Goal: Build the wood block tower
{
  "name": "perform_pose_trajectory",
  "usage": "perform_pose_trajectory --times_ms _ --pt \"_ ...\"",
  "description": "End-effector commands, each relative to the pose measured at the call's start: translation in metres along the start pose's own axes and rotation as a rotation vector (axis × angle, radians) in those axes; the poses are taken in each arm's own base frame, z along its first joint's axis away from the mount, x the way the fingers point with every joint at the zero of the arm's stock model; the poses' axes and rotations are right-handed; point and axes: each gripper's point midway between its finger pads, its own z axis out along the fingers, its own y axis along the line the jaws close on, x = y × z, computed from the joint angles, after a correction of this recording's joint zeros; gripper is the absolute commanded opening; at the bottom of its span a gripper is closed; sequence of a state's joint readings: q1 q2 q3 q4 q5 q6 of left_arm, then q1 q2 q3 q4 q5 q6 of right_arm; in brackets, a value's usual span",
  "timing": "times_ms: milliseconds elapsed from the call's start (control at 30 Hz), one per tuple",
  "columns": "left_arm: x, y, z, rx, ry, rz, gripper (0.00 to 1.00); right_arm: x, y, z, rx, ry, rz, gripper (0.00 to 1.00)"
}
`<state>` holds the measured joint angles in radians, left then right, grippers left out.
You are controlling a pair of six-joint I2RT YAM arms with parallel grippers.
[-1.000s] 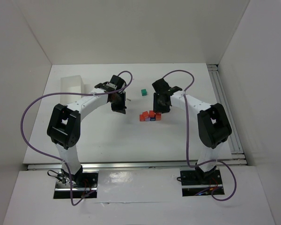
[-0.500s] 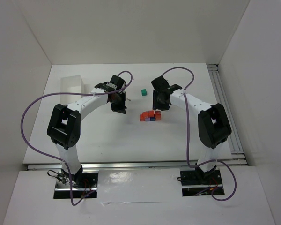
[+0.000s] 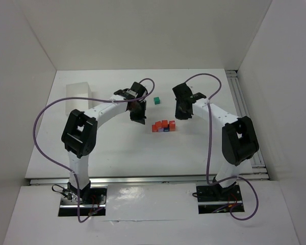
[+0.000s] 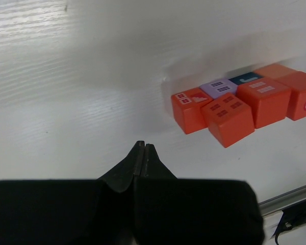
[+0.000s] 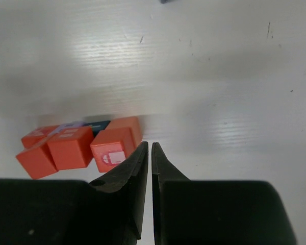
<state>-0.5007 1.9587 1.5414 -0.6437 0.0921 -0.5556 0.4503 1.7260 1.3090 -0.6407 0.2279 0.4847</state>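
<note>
A cluster of wood blocks (image 3: 163,126) sits mid-table: several red and orange cubes with a purple one and a dark blue one among them. A teal cube (image 3: 156,100) lies alone behind the cluster. My left gripper (image 3: 140,117) is shut and empty, just left of the cluster. In the left wrist view its tips (image 4: 144,146) point at the table short of the orange cubes (image 4: 228,120), the purple cube (image 4: 218,88) and the dark blue cube (image 4: 246,79). My right gripper (image 3: 179,115) is shut and empty, just right of the cluster. Its tips (image 5: 150,146) are beside an orange cube (image 5: 112,149).
A white rectangular tray (image 3: 77,96) stands at the back left. A metal rail (image 3: 245,117) runs along the table's right edge. White walls enclose the table on three sides. Purple cables loop over both arms.
My left gripper has moved right, closer to the block cluster. My right gripper has shifted a little right and back. The blocks have not moved.
</note>
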Motion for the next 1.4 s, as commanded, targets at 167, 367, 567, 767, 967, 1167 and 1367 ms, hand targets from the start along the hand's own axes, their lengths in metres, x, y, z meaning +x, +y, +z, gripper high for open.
perform_pose_trajectory --times_ms 167,367,567,767,967,1167,1367 --pt "-0.006 -0.026 0.010 0.029 0.009 0.014 0.00 0.022 0.003 0.017 -0.020 0.068 0.000 0.14" --pt "0.002 -0.036 0.016 0.046 0.035 0.018 0.00 0.024 0.006 0.020 -0.035 0.079 -0.011 0.14" --pt "0.000 -0.041 0.014 0.067 0.036 0.019 0.00 0.030 0.008 0.025 -0.045 0.105 -0.022 0.14" --pt "0.004 -0.043 0.017 0.065 0.046 0.026 0.00 0.030 0.008 0.025 -0.045 0.105 -0.023 0.14" --pt "0.005 -0.044 0.017 0.073 0.051 0.026 0.00 0.027 0.011 0.023 -0.058 0.101 -0.021 0.14" --pt "0.005 -0.044 0.017 0.073 0.051 0.026 0.00 0.029 0.014 0.022 -0.062 0.102 -0.029 0.14" --pt "0.005 -0.044 0.017 0.073 0.051 0.026 0.00 0.027 0.019 0.020 -0.071 0.095 -0.035 0.14"
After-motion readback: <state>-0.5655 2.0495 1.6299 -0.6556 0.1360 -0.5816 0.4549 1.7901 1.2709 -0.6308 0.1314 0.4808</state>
